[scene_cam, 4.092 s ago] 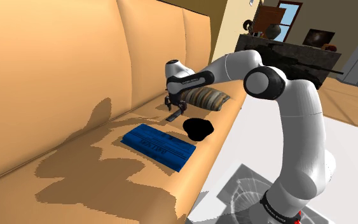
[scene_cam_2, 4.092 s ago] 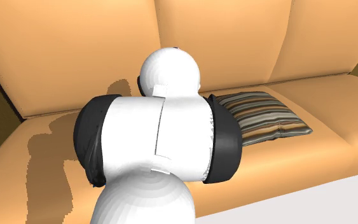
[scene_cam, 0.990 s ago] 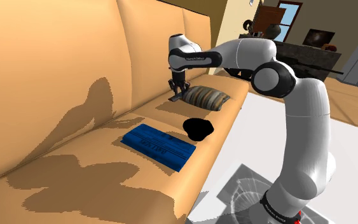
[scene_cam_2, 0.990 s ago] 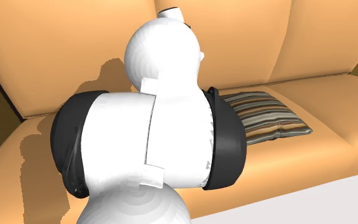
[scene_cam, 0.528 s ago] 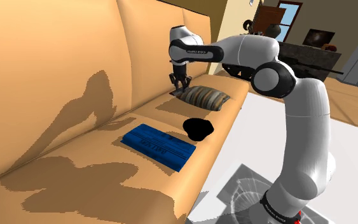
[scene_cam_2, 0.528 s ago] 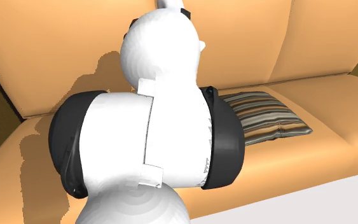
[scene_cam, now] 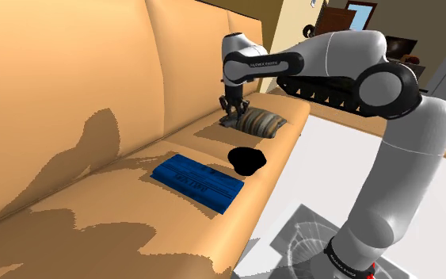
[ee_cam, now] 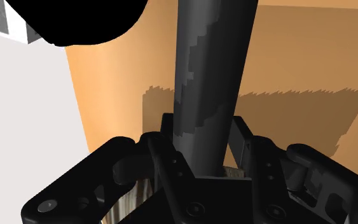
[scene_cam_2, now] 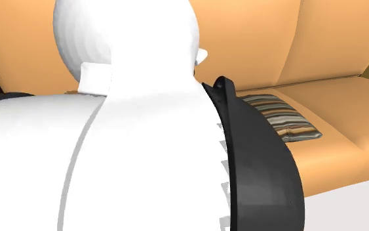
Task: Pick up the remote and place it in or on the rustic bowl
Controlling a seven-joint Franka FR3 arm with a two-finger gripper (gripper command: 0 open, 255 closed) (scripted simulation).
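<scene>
1. Pinching the dark grey remote (ee_cam: 212, 76) between its fingers, the black gripper (scene_cam: 233, 109) is seen over one end of the striped cushion (scene_cam: 259, 121) on the sofa seat (scene_cam: 118, 202).
2. The remote is held lengthwise, pointing away from the hand; whether its tip touches the cushion cannot be told.
3. The black bowl (scene_cam: 247, 161) is set near the seat's front edge, apart from the gripper.
4. A blue book (scene_cam: 197, 180) is laid just beside the bowl, on the side away from the cushion.
</scene>
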